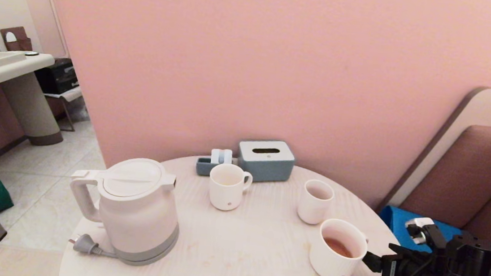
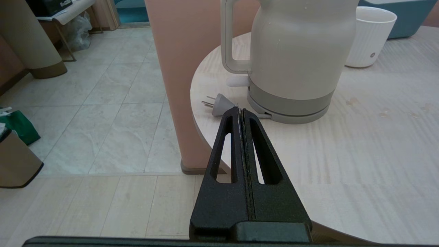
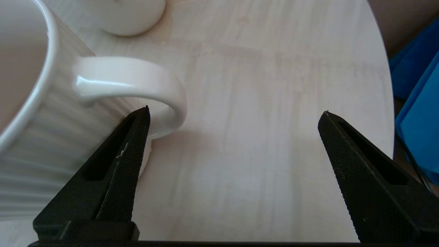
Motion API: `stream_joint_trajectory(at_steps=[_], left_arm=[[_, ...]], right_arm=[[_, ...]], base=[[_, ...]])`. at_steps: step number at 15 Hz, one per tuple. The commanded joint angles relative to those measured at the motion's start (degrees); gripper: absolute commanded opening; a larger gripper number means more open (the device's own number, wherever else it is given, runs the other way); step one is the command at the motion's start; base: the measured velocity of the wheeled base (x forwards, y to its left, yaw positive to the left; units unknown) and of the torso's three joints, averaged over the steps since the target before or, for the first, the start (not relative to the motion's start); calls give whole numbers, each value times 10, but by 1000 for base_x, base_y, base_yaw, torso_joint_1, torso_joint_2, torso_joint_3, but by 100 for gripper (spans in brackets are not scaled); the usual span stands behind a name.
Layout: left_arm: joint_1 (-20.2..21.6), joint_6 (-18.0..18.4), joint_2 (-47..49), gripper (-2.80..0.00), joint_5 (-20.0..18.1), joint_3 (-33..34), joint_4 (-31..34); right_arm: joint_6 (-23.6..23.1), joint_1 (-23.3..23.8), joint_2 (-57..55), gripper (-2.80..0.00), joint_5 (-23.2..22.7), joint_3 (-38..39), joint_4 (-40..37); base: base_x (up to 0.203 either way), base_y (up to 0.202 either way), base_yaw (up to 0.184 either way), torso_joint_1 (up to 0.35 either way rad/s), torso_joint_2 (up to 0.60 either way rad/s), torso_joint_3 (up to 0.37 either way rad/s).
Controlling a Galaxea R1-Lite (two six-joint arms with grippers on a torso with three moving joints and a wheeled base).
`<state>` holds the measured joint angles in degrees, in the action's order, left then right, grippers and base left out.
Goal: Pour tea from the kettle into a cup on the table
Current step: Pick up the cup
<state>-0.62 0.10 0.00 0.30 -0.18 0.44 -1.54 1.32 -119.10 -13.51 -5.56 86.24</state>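
We are holding the right gripper (image 3: 236, 113) level at the near right edge of the table (image 1: 253, 247), just beside the cup (image 1: 337, 250). Its fingers (image 3: 116, 164) are standing wide apart and are gripping nothing; in the right wrist view one fingertip is sitting close against the cup handle (image 3: 137, 85), and whether it is touching cannot be determined. The other finger is hanging over bare tabletop near the rim.

We are keeping the left gripper (image 2: 241, 111) low at the near left side of the table, its fingers pressed together with nothing between them, pointing toward the kettle (image 1: 135, 208).

The cup is standing upright on the near right part of the table, handle facing the right gripper. It is wide, cream-white and ribbed, and is holding a shallow pool of reddish-brown tea (image 1: 337, 247).

The kettle is standing upright on the left part of the table, lid closed, loop handle facing left, its plug (image 1: 84, 244) lying beside its grey base. A narrower mug (image 1: 227, 186) and a tumbler (image 1: 315, 202) are standing farther back.
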Motion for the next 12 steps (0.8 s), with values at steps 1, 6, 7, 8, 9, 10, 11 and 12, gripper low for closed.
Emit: stream_joint_trajectory(at_steps=[1,6,7,8,9,10,11,12], left_arm=[[0,0,1,-280,0,0,0],[0,0,1,-280,0,0,0],[0,0,1,-280,0,0,0],[0,0,1,-280,0,0,0],[0,0,1,-280,0,0,0],[0,0,1,-280,0,0,0],[0,0,1,-280,0,0,0],[0,0,1,-280,0,0,0]], right_arm=[[0,-2,-6,0,-1,-1,12],[5,-1,-9,0,0,-7,23],[11,-1,-9,0,1,-7,32],[13,-2,-9,0,1,-8,33],[13,-2,-9,0,1,-9,34],[14,-1,-9,0,1,-12,33],[15,-2,-8,0,1,-16,33],[17,-2,-7,0,1,-20,33]], base=[[0,0,0,0,0,0],[0,0,0,0,0,0],[0,0,0,0,0,0],[0,0,0,0,0,0],[0,0,0,0,0,0],[0,0,0,0,0,0],[0,0,0,0,0,0],[0,0,0,0,0,0]])
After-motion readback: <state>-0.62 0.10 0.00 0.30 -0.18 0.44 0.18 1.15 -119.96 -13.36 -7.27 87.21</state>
